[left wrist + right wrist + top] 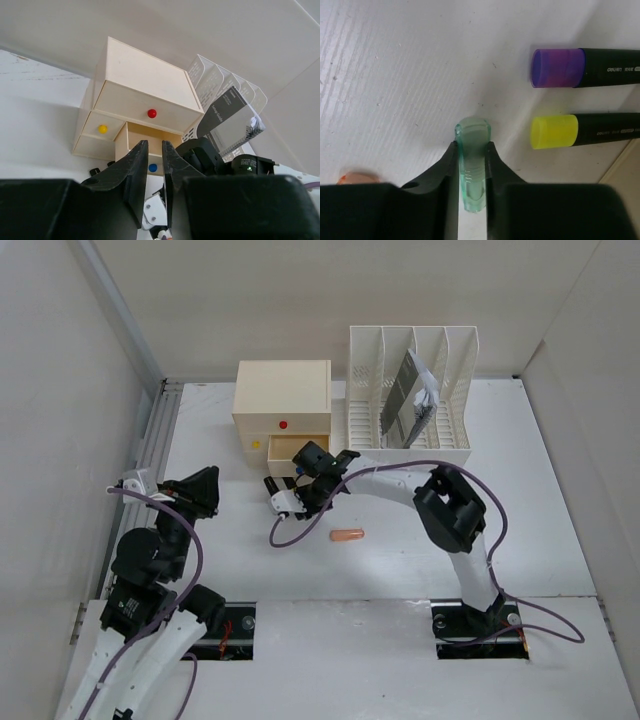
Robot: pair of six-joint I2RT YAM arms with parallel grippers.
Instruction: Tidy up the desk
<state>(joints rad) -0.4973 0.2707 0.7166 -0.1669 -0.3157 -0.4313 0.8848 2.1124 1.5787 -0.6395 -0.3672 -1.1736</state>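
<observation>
Top ext cam sits high behind both arm bases, looking down over the whole surface (560, 530) toward the far wall. Left wrist cam sits high, tilted up past its own claw (155, 165) at the drawer box (145, 105) and file rack (225, 85); both also in top view. Right wrist cam looks straight down, v. close to surface; orange item (357, 177) at its edge shared w/ top view.

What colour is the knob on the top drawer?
Red knob, clearest in the left wrist view.
</observation>
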